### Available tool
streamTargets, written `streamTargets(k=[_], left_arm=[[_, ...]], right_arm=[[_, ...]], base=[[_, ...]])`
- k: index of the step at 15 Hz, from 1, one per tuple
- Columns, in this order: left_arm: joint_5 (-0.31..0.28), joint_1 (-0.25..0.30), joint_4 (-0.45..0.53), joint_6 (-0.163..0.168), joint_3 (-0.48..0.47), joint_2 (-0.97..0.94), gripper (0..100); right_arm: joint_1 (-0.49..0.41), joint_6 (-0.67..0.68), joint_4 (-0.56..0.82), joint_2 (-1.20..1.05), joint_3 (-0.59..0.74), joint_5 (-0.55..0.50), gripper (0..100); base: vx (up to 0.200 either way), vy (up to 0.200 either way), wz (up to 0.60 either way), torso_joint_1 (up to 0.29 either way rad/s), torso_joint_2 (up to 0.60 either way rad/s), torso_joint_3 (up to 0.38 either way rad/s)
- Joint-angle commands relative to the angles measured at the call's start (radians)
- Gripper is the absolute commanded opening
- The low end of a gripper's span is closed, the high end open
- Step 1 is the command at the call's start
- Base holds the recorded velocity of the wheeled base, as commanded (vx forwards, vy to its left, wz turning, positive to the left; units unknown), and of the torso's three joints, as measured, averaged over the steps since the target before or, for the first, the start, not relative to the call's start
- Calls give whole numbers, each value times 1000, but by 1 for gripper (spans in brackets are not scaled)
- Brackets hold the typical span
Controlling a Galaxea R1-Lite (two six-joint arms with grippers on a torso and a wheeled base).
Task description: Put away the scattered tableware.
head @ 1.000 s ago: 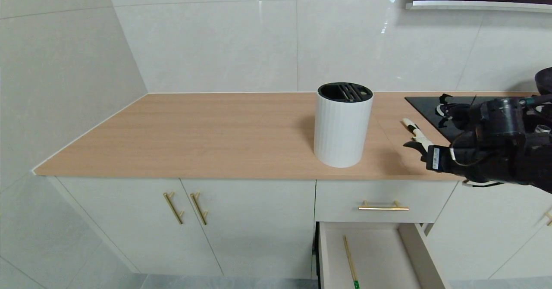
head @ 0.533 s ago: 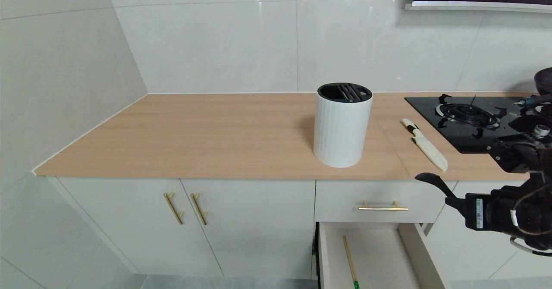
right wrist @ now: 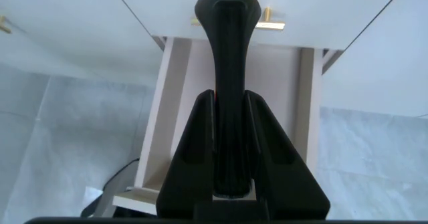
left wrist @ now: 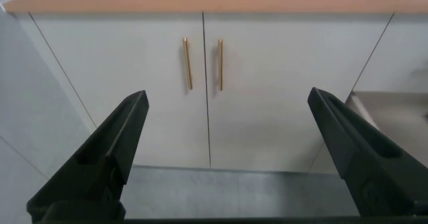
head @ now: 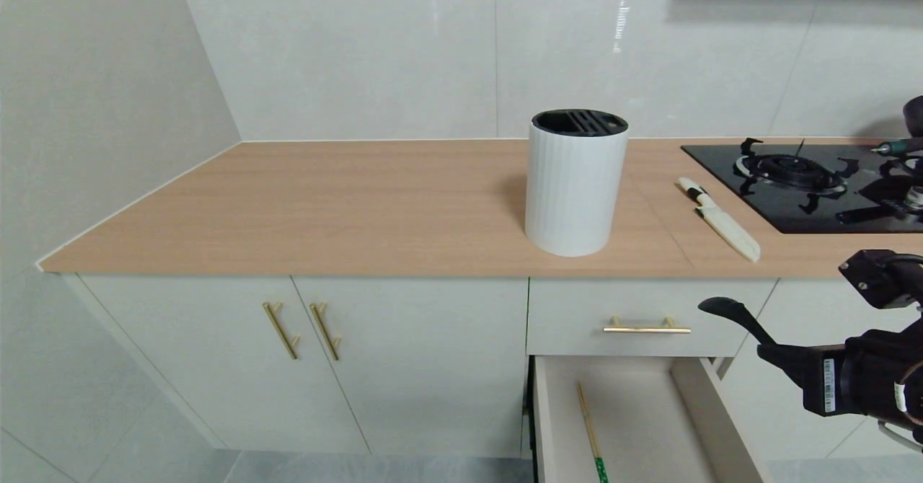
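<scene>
- The knife (head: 717, 218) lies flat on the countertop (head: 324, 209), between the white holder (head: 575, 187) and the stove (head: 800, 187). Its handle points toward the wall and its blade tip lies near the front edge.
- A pair of chopsticks (head: 591, 432) lies in the open drawer (head: 703, 418) below, so the knife and the black utensil in the right gripper look like the pieces left out.
- The right gripper (head: 717, 306) hangs in front of the cabinet, below the counter's edge and above the drawer. Its fingers are closed on a long black utensil (the right wrist view shows it sticking out past them).
- The left gripper (left wrist: 227, 110) is spread wide and empty, low down, facing the cabinet doors (left wrist: 204, 83).
- The step in hand is probably putting the black utensil in the drawer with the right arm.
- To do it well, the arm should keep clear of the drawer's sides while moving in, and part its fingers only once the utensil is low inside.
- The robot should later grip the knife's handle across its width, not the blade: a thin blade flat on wood gives little purchase and may skid toward the edge.
- For the holder's slotted top, the knife must hang blade-down and line up with a slot, so a firm, square hold matters from the start.
</scene>
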Motion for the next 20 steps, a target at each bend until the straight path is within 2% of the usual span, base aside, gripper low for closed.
streamTargets(k=[1, 13, 20], left_arm=[[0, 0, 0, 0, 0, 1, 100], [0, 0, 0, 0, 0, 1, 100], [0, 2, 0, 0, 0, 1, 100]], right_arm=[[2, -27, -1, -2, 21, 4, 0], [28, -27, -1, 139, 50, 17, 0], [28, -20, -22, 238, 42, 14, 0]], base=[[0, 0, 0, -212, 510, 295], [0, 0, 0, -177, 477, 303], [0, 0, 0, -82, 365, 270]])
